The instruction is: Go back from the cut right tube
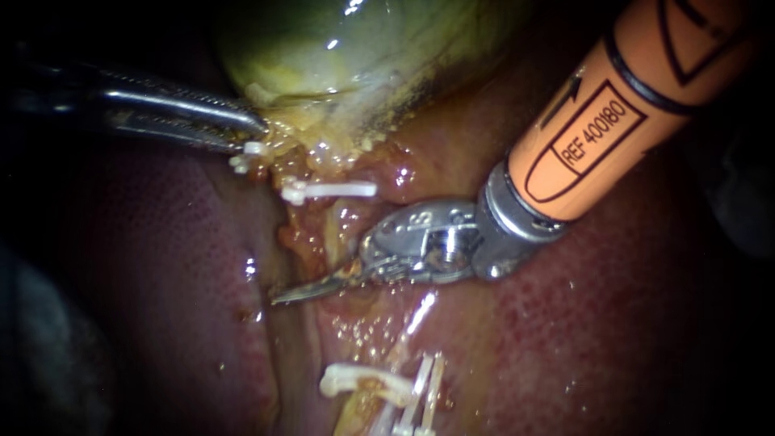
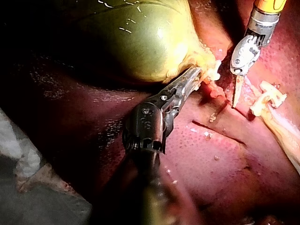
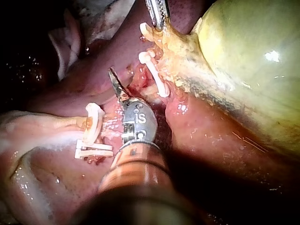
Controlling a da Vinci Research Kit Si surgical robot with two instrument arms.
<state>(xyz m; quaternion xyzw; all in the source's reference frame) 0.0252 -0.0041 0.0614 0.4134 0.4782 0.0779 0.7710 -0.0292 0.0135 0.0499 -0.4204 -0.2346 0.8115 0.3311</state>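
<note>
My right instrument (image 1: 284, 296) comes in on an orange shaft and ends in thin curved blades that lie together, holding nothing. The blades rest over the liver in the gap between a white clip (image 1: 327, 190) near the gallbladder and a group of white clips (image 1: 421, 384) on a pale tube stump (image 1: 363, 379). My left instrument (image 1: 257, 129) is shut on the yellowish tissue at the neck of the gallbladder (image 1: 339, 48). The left wrist view shows those jaws (image 2: 197, 74) pinching the neck, with the blades (image 2: 236, 103) beside them. In the right wrist view the blades (image 3: 112, 75) point between the clips.
Dark red liver (image 1: 613, 323) lies all round the work site. A small white clip (image 1: 240, 159) sits just under my left instrument's tip. Pale tissue strands (image 3: 42, 126) run off beside the lower clips (image 3: 93, 150). Grey cloth (image 2: 28, 187) lies beyond the liver's edge.
</note>
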